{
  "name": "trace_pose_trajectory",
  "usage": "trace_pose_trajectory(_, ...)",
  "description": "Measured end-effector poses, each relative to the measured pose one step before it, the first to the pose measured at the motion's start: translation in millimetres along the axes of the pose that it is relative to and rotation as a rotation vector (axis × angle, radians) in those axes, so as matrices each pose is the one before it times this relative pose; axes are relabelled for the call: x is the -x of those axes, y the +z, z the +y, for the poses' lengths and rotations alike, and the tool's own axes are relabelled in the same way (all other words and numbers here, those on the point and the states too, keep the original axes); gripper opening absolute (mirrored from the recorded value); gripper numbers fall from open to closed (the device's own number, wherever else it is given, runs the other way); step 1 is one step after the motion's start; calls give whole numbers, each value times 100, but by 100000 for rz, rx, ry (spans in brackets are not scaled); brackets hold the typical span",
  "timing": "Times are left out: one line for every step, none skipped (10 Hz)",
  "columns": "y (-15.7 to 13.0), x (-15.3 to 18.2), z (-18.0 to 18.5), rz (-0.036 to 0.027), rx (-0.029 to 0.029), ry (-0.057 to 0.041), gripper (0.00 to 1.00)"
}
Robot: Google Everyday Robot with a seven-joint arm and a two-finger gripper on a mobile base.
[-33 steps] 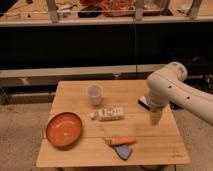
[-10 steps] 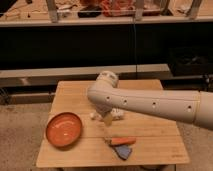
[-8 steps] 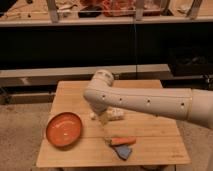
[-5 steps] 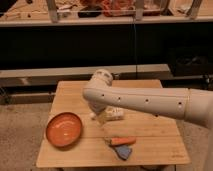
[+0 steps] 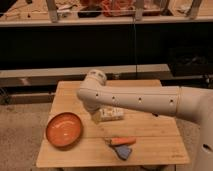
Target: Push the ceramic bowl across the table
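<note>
Now the gripper (image 5: 95, 117) hangs low over the table (image 5: 155, 140), near its middle, under the bend of the white arm (image 5: 140, 100) that reaches in from the right. Its fingers stand spread with nothing between them, though they are hard to make out. The bowl (image 5: 64, 130) sits on the table's front left part, just left of the gripper and seemingly apart from it. A white bottle (image 5: 112, 114) lies just right of the gripper; its markings cannot be read. Nearer the front edge lie an orange stick (image 5: 123, 141) and, just in front of it, a grey-blue piece (image 5: 123, 151).
</note>
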Motion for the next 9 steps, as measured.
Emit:
trace_pose_trajectory(198, 412, -162, -235, 77, -735, 80)
trace_pose_trajectory(256, 497, -235, -266, 89, -135, 80)
trace_pose_trajectory(320, 838, -435, -325, 35, -288, 80)
trace_pose_trajectory(234, 728, -440, -234, -131, -642, 80)
trace_pose_trajectory(212, 82, -82, -68, 106, -219, 80)
trace_pose_trajectory(283, 254, -162, -180, 3, -504, 80)
trace_pose_trajectory(152, 443, -278, -502, 78, -104, 80)
trace_pose_trajectory(249, 655, -428, -416, 136, -303, 80)
trace_pose_trajectory(131, 474, -335, -376, -83, -253, 80)
